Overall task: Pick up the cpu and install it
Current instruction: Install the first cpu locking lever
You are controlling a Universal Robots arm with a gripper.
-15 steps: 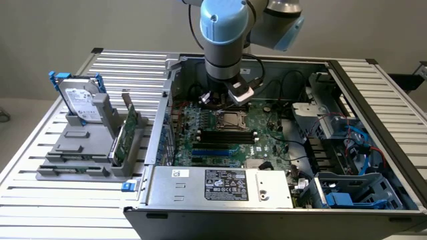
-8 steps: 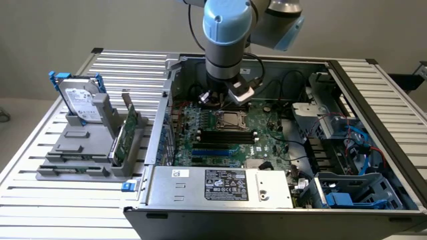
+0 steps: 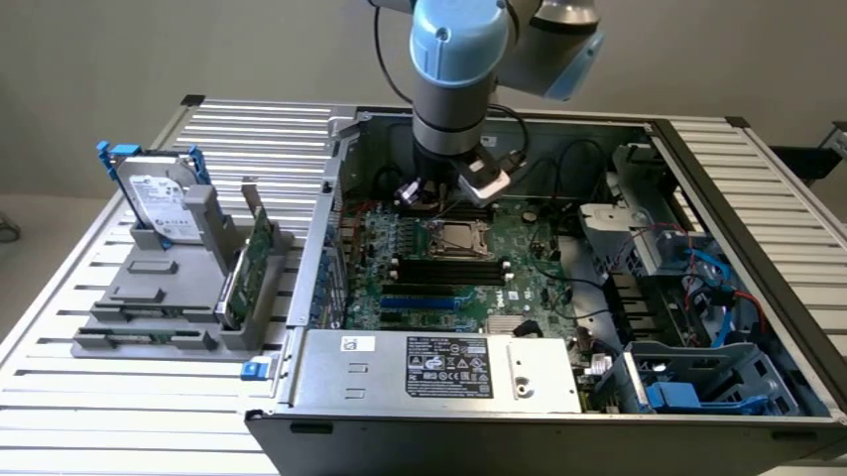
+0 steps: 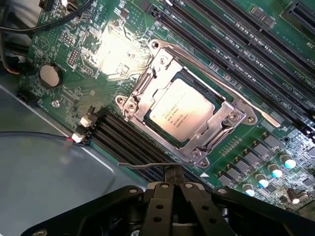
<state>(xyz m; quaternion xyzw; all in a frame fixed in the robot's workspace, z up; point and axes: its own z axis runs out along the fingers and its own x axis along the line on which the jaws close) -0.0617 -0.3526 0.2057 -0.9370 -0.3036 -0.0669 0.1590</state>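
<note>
Gripper fingers together, empty, above cpu seated in socket; descending could scratch it or bend the lever.

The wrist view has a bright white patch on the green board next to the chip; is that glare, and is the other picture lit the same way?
Yes, glare: in the wrist view a washed-out patch on the board hides its parts, while the cpu in its socket stays readable. In the exterior view the light is soft and even, with shadow deep inside the case under the gripper.
</note>
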